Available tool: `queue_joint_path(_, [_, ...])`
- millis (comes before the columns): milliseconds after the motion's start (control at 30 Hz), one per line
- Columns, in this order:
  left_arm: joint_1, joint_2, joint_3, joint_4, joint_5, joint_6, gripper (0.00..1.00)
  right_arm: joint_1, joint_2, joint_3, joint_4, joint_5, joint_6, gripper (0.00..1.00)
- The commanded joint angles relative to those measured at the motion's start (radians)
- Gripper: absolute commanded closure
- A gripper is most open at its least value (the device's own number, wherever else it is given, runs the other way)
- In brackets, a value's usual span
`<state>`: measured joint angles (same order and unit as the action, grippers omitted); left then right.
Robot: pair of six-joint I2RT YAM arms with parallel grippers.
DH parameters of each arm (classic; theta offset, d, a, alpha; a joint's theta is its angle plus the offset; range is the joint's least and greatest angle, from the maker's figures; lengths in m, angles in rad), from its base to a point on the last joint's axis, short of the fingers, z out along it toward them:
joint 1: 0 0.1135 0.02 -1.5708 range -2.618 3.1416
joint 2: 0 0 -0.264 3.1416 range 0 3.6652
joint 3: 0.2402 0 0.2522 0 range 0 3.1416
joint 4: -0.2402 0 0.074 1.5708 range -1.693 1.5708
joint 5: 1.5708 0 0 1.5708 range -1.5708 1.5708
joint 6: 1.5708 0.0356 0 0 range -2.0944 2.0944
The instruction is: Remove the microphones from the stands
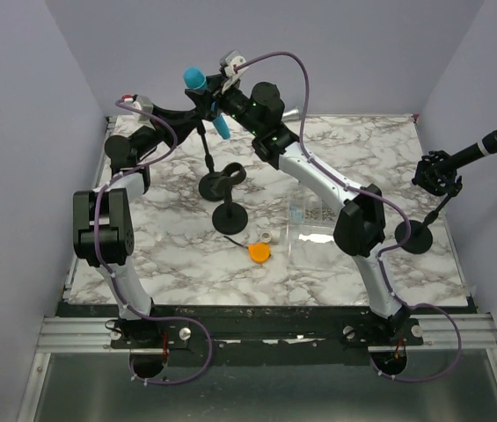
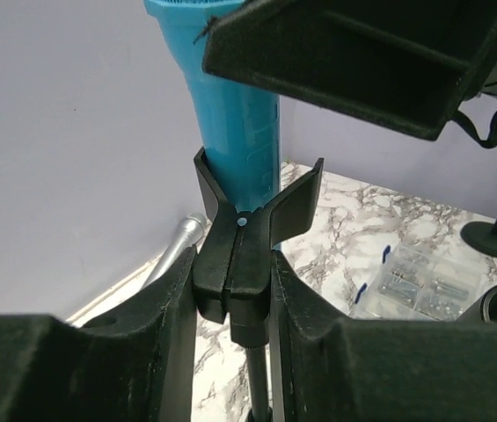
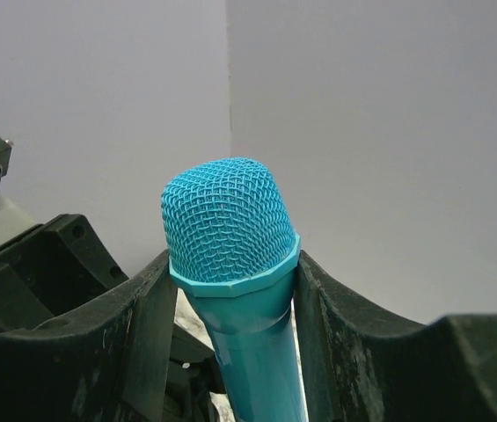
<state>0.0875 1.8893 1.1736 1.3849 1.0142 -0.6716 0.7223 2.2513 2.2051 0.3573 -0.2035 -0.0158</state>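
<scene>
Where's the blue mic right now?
Top view: the blue mic is far back, left of centre, in its stand's clip. The right gripper clamps it below the head; the left gripper clamps the clip.

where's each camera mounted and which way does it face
top external: above and behind the arms, looking down at the marble table; both arms show.
left wrist: on the left arm, looking along the left claw at the black stand clip.
right wrist: on the right arm, looking along the right claw at the blue mesh-headed microphone.
shared: both wrist views show that microphone.
</scene>
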Motion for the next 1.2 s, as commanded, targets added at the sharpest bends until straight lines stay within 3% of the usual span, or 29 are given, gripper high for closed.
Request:
queue_joint_path(0, [0.003, -0.029, -0.062, -0.099, -0.017, 0.143, 1.00, -0.003, -0.064, 0.054, 0.033, 0.002, -0.031, 0.99])
queue_joint_path(267, [0.000, -0.061, -0.063, -0.193, -0.041, 0.163, 0.99, -0.003, -0.299, -0.185, 0.118, 0.190, -0.100, 0.99])
queue_joint_path(367, [-0.001, -0.097, -0.088, -0.209, -0.069, 0.153, 0.61, -0.020, -0.376, -0.266, 0.102, 0.278, -0.145, 0.99])
queue_joint_path(500, [-0.006, -0.132, -0.088, -0.227, -0.058, 0.120, 0.41, -0.096, -0.454, -0.384, 0.058, 0.259, -0.055, 0.99])
queue_joint_path(567, [-0.007, -0.150, -0.089, -0.245, -0.054, 0.114, 0.17, -0.139, -0.488, -0.452, 0.042, 0.242, 0.007, 0.99])
queue_joint_path(633, [-0.009, -0.173, -0.095, -0.271, -0.055, 0.111, 0.05, -0.166, -0.522, -0.529, 0.033, 0.230, 0.066, 0.99])
queue_joint_path(867, [-0.015, -0.324, -0.130, -0.505, -0.119, 0.191, 0.03, -0.193, -0.623, -0.680, -0.047, 0.262, 0.082, 0.99])
queue_joint_path(967, [-0.013, -0.339, -0.020, -0.800, -0.202, 0.109, 0.18, -0.201, -0.681, -0.742, -0.052, 0.263, 0.094, 0.99])
queue_joint_path(1033, [-0.012, -0.315, 0.068, -1.001, -0.221, 0.038, 0.19, -0.211, -0.702, -0.763, -0.062, 0.263, 0.108, 0.99])
queue_joint_path(1067, [-0.012, -0.303, 0.082, -1.038, -0.218, -0.005, 0.18, -0.215, -0.710, -0.769, -0.068, 0.263, 0.116, 0.99])
queue_joint_path(1167, [-0.012, -0.306, 0.030, -0.944, -0.230, -0.155, 0.13, -0.222, -0.740, -0.791, -0.077, 0.242, 0.131, 0.99])
